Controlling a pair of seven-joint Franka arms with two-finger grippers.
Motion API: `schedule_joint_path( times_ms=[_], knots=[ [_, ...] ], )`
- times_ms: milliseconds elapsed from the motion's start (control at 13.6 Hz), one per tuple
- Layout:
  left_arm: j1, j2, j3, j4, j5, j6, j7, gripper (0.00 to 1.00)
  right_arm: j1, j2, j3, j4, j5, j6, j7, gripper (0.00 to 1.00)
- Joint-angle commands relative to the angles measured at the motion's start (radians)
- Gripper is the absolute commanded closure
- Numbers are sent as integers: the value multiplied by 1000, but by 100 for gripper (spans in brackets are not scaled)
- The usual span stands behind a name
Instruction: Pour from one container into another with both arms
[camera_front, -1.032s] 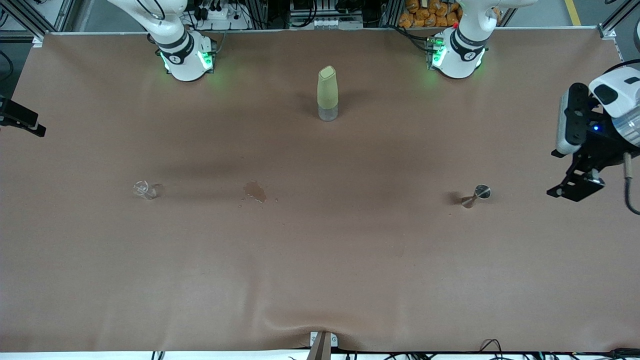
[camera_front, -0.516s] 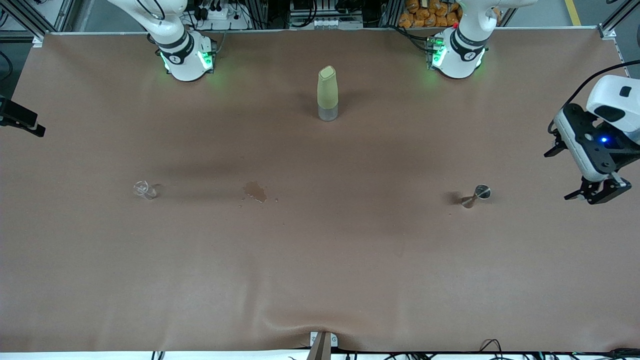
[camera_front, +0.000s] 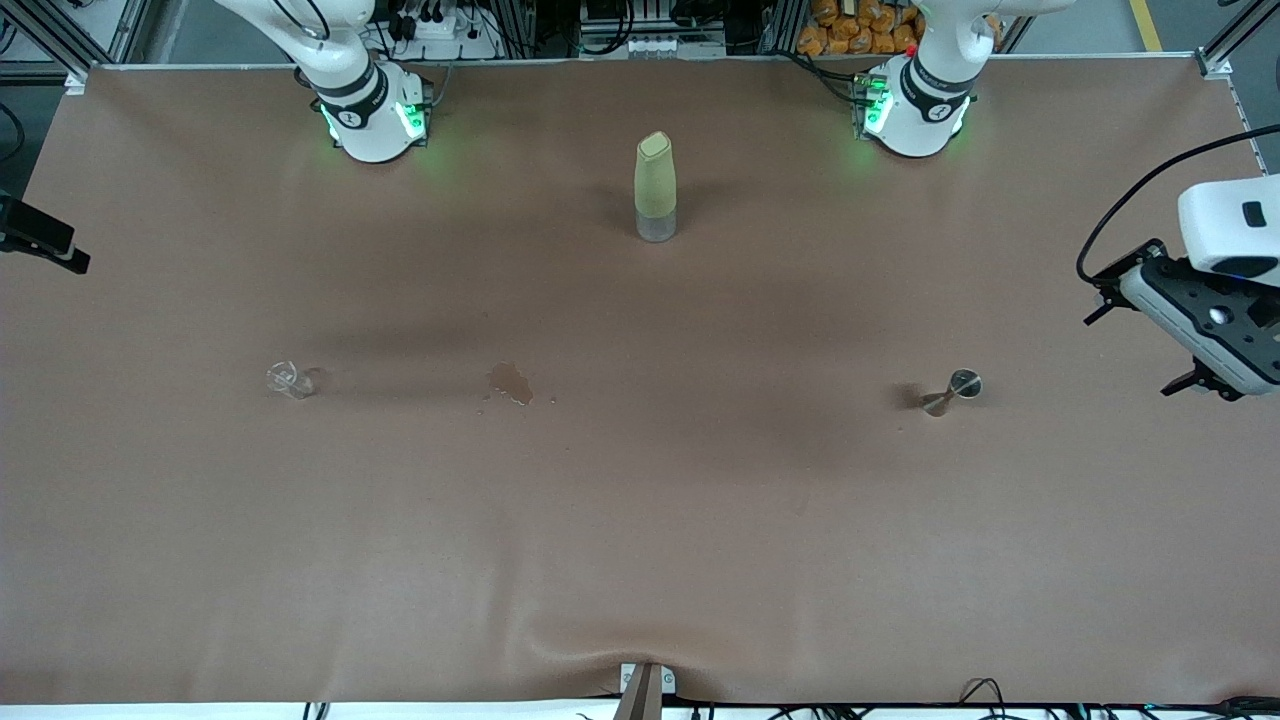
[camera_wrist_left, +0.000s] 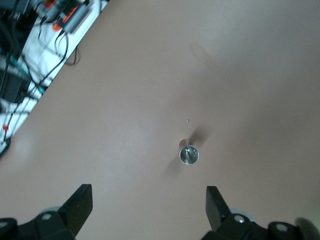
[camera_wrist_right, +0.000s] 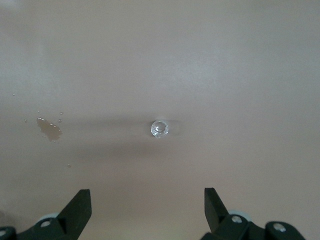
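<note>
A small steel jigger stands toward the left arm's end of the table, and shows from above in the left wrist view. A tiny clear glass beaker stands toward the right arm's end, seen from high up in the right wrist view. My left gripper hangs open over the table's edge at its own end, well apart from the jigger, its jaws empty. My right gripper is open high over the beaker and shows at the left edge of the front view.
A tall green bottle with a clear base stands upright between the two arm bases. A small brown spill lies beside the beaker, toward the middle; it also shows in the right wrist view. My black right gripper pokes in at the right arm's end.
My left hand has turned and drawn outward toward its end of the table. The jigger, beaker and bottle have not moved.
</note>
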Motion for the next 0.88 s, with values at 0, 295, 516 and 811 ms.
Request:
schedule_joint_path(
  times_ms=[0, 295, 516, 811],
  knots=[
    [20, -5, -6, 0, 19, 6, -187, 0, -13, -4, 10, -4, 2, 3, 13, 0],
    [20, -2, -8, -2, 21, 3, -565, 0, -10, -2, 10, -4, 2, 5, 13, 0],
    [20, -2, -9, -5, 19, -4, -705, 0, -10, -2, 10, -4, 4, 5, 13, 0],
    [19, -1, -9, -8, 12, -8, -921, 0, -11, -2, 10, -4, 16, 5, 13, 0]
  ],
)
